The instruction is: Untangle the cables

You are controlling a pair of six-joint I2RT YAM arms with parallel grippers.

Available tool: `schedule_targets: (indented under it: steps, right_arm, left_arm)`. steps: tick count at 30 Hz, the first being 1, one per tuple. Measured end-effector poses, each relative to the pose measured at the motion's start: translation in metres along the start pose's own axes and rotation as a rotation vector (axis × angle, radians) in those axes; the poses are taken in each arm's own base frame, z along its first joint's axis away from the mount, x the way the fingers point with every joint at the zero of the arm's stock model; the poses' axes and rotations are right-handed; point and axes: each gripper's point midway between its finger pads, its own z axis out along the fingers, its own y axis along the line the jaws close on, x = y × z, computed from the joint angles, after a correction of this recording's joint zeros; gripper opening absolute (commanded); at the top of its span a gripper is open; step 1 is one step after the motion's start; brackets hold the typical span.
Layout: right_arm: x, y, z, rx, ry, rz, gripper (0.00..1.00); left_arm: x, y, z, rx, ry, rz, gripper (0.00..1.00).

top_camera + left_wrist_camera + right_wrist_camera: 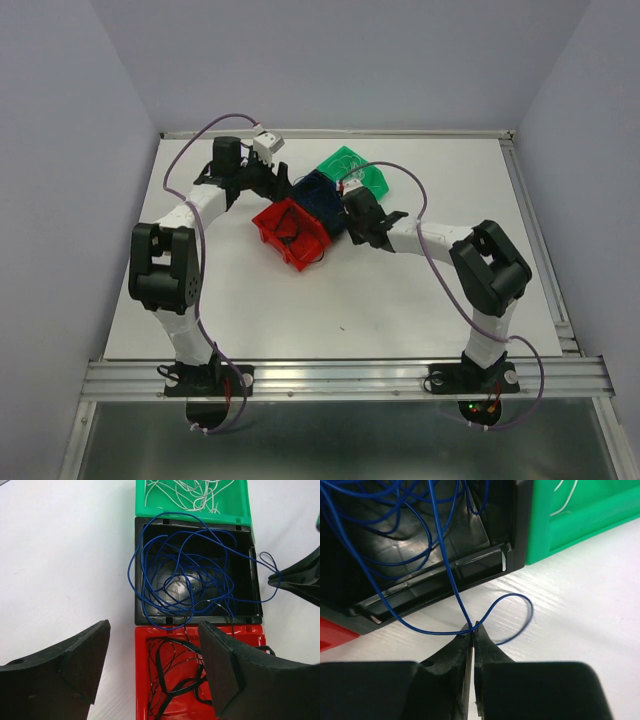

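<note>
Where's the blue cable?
Blue cable lies mostly in the black bin, between green bin and red bin; the right end effector pinches a loop outside.

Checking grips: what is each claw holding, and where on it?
The right claw pinches the blue cable at its loop outside the black bin; left claw holds nothing.

Three bins stand in a touching row on the bench. Cables lie in each, one loop spilling out.
</note>
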Motion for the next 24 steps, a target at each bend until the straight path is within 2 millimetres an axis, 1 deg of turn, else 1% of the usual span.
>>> schedule_targets:
  steps: [5,7,9,13,16,19,21,24]
  right_arm:
    - [-0.033,0.000,-0.026,-0.040,-0.089,0.025,0.07]
    - [-0.051,0.001,-0.037,-0.058,-0.128,0.031,0.07]
    - [-0.066,0.003,-0.041,-0.073,-0.153,0.034,0.07]
    - [-0.088,0.009,-0.047,-0.110,-0.190,0.030,0.07]
    - [-0.103,0.018,-0.046,-0.146,-0.208,0.023,0.06]
    - [-0.114,0.029,-0.040,-0.191,-0.214,0.019,0.05]
    - [-0.115,0.036,-0.034,-0.217,-0.208,0.015,0.04]
    - [-0.111,0.046,-0.020,-0.254,-0.184,0.009,0.03]
  left_arm:
    - [-0.004,-0.004,0.001,0.006,-0.010,0.019,0.77]
    - [-0.005,-0.009,0.003,0.015,-0.008,0.027,0.76]
    - [-0.005,-0.014,0.006,0.027,-0.006,0.034,0.73]
    - [-0.004,-0.021,0.013,0.044,-0.003,0.042,0.70]
    - [-0.001,-0.022,0.018,0.049,0.005,0.040,0.67]
    - [0.005,-0.019,0.023,0.049,0.016,0.033,0.64]
    - [0.009,-0.017,0.026,0.047,0.025,0.027,0.63]
    - [0.014,-0.016,0.028,0.045,0.035,0.020,0.63]
